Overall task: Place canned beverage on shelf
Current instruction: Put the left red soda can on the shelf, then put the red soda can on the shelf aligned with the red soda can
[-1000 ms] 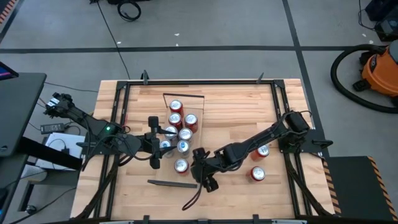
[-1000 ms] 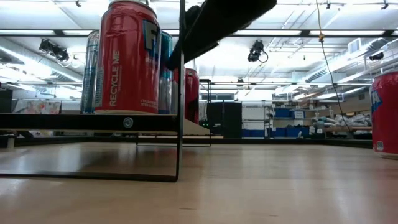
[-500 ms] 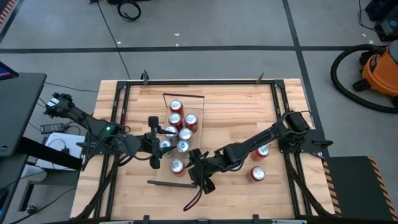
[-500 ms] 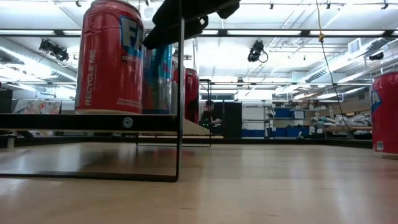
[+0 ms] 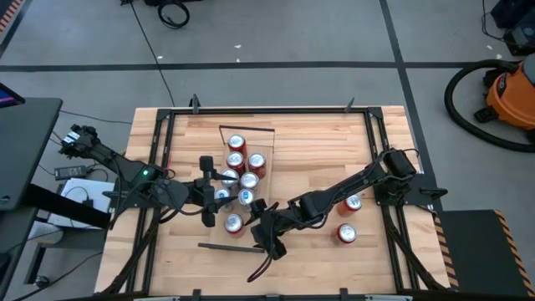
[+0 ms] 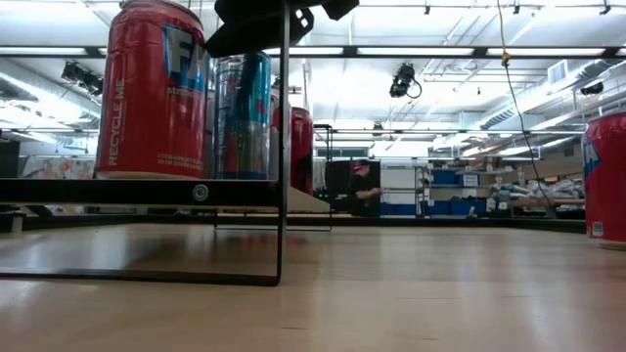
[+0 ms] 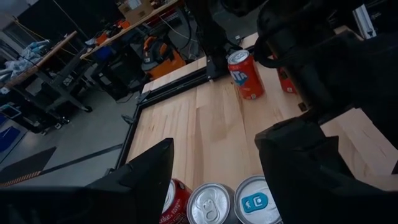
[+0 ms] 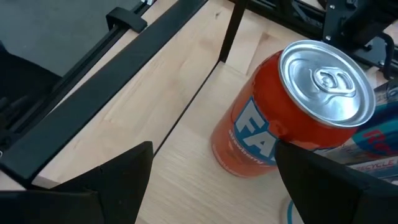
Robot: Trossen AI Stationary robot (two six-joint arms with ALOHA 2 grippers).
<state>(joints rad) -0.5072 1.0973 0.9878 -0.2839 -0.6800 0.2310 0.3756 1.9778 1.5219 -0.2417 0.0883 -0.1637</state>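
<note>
glossy metal can (image 8: 292, 112) on matt light-wood shelf (image 8: 186, 168).

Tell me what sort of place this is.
Probably a robotics lab or workshop: a black-framed plank table on a taped concrete floor, an orange shop vacuum beside it, and workbenches behind.

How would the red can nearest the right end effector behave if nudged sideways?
The red can stands upright, tall for its base, so it would likely tip. Its rounded sides suggest it would then roll. Its smooth metal probably slips easily.

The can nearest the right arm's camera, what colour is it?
Red-orange can with a silver top, clearest in the right wrist view.
</note>
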